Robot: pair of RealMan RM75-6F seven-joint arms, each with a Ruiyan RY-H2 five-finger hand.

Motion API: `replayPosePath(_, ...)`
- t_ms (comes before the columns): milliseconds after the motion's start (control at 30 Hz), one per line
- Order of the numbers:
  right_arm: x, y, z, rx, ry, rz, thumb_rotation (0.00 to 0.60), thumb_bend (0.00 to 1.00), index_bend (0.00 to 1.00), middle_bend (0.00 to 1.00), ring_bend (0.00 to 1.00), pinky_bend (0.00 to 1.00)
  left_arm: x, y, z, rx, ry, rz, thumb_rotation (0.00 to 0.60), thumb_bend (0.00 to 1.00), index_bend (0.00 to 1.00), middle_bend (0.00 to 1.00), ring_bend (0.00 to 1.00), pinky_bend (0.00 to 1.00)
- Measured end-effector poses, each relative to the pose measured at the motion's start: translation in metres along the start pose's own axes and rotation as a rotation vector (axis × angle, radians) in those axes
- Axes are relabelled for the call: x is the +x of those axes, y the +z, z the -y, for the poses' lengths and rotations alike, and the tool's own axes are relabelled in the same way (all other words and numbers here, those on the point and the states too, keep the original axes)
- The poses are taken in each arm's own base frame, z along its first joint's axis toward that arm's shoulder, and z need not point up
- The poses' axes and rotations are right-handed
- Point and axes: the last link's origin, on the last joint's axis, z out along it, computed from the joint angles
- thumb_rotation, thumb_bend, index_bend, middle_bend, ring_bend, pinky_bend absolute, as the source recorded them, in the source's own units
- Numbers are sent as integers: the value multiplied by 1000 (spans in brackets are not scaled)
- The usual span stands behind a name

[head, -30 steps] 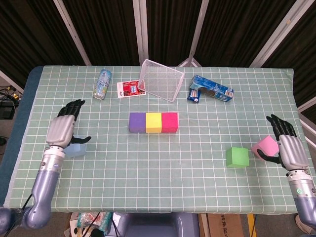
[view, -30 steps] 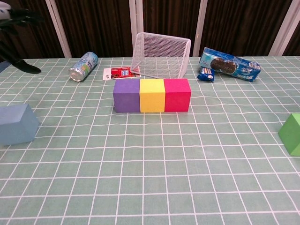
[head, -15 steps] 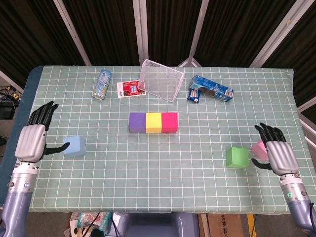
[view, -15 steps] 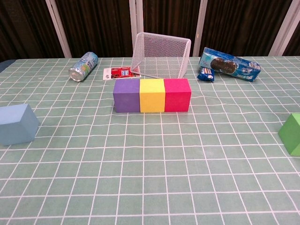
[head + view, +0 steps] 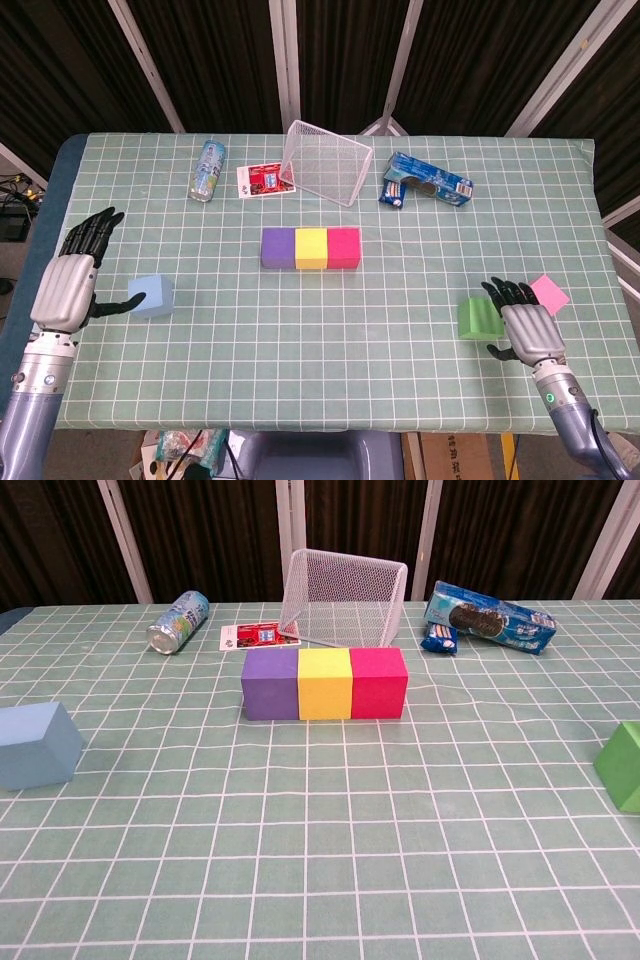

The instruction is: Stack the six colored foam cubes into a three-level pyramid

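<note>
Head view shows the base row done: purple cube, yellow cube and red cube sit touching in a line, its long axis running left to right. Taking that row as the landmark, the green cube lies off to its right and nearer the robot, the pink cube further right again, and the blue cube off to its left and nearer the robot.

The right hand is spread and holds nothing; its fingertips reach toward the green cube's right side, close to it, though contact cannot be made out. The pink cube lies just beyond that hand, on the side away from the row. The left hand is also spread and empty, thumb pointing at the blue cube, which lies just beside it on the side toward the row. So each hand has a cube near; the right looks the readier, and its cube must travel left and away to reach the row's top.

Chest view shows neither hand and not the pink cube, of the cubes only the row, the blue cube at its left edge and the green one cut by its right edge. It does show the row's front faces flush.
</note>
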Motion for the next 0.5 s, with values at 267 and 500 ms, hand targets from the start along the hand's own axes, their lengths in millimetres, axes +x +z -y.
replayPosePath(267, -12, 10, -6, -33, 6, 25, 600, 236, 0, 166, 45, 0, -2, 2, 2, 12, -10, 14, 600, 36, 0, 0, 0, 62)
replayPosePath(500, -18, 17, -9, -38, 4, 36, 600, 236, 0, 217, 80, 0, -4, 3, 3, 18, -7, 22, 600, 36, 0, 0, 0, 62)
